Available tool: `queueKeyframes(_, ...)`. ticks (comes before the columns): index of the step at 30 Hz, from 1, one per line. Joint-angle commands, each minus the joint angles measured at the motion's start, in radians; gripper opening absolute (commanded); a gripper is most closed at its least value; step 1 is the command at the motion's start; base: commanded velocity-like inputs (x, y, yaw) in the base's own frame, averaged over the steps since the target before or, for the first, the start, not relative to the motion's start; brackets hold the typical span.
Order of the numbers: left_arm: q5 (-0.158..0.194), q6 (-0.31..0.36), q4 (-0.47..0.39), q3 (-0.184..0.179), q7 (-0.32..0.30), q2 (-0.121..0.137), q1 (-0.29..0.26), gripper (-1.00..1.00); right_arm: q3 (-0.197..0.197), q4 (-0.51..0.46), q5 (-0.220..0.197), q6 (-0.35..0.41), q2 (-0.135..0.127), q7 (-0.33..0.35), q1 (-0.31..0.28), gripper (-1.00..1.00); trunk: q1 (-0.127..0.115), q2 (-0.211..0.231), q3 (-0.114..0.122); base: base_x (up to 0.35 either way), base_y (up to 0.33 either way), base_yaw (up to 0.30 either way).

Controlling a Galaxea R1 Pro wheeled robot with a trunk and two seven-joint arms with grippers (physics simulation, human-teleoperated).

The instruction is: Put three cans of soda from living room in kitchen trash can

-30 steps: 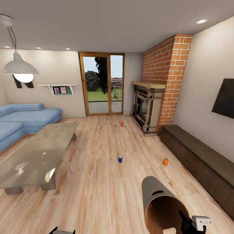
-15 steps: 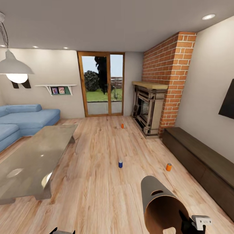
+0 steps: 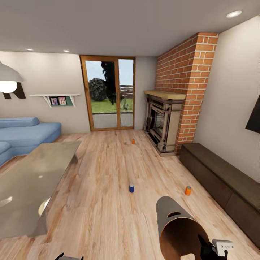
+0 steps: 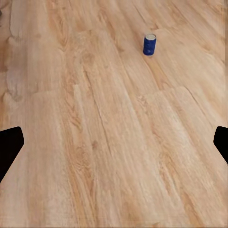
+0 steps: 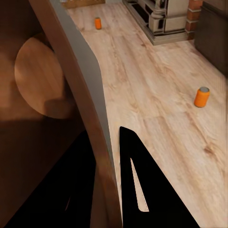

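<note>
Pinching the tash can (image 3: 177,225) rim, right hand (image 5: 107,190); cans' labels unreadable.

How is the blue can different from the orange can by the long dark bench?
The blue can is mottled blue; the orange can is bright orange with a grey top. The blue can stands out on the open wood floor, while the orange can stands close to the dark bench. Both are upright, about the same small size, and apart from the bin held by the right gripper.
</note>
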Motion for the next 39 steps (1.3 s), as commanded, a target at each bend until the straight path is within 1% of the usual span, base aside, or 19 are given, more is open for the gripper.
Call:
queueKeyframes(1,0.0,0.0,0.0,0.0,0.0,0.0,0.0,1.0,-0.001,-0.002,-0.009,0.001,0.0,0.006,0.0,-1.0,0.0,0.0,0.0,0.325,0.0,-0.196)
queueKeyframes(8,0.0,0.001,0.0,0.0,0.0,0.0,0.0,1.0,-0.002,-0.001,-0.01,0.002,0.0,0.005,0.0,-1.0,0.0,0.0,-0.001,0.325,0.0,-0.226)
queueKeyframes(15,0.0,0.001,0.0,0.0,0.0,0.0,0.0,1.0,-0.001,0.001,-0.002,0.0,0.0,0.005,0.0,-1.0,0.0,0.0,-0.002,0.325,0.044,-0.203)
queueKeyframes(35,-0.001,0.002,-0.002,0.0,0.0,-0.002,-0.004,1.0,0.001,0.008,0.002,-0.006,0.0,0.009,0.0,-1.0,0.0,0.0,-0.002,0.325,0.07,-0.016)
queueKeyframes(38,0.002,0.041,-0.009,0.001,-0.001,-0.003,-0.039,1.0,0.001,0.009,0.002,-0.006,0.0,0.009,0.0,-1.0,0.0,0.0,-0.002,0.295,0.075,0.0)
queueKeyframes(39,0.005,0.096,-0.016,0.002,-0.001,-0.003,-0.064,1.0,0.001,0.009,0.002,-0.006,0.0,0.009,0.0,-1.0,0.0,0.0,-0.002,0.225,0.071,0.0)
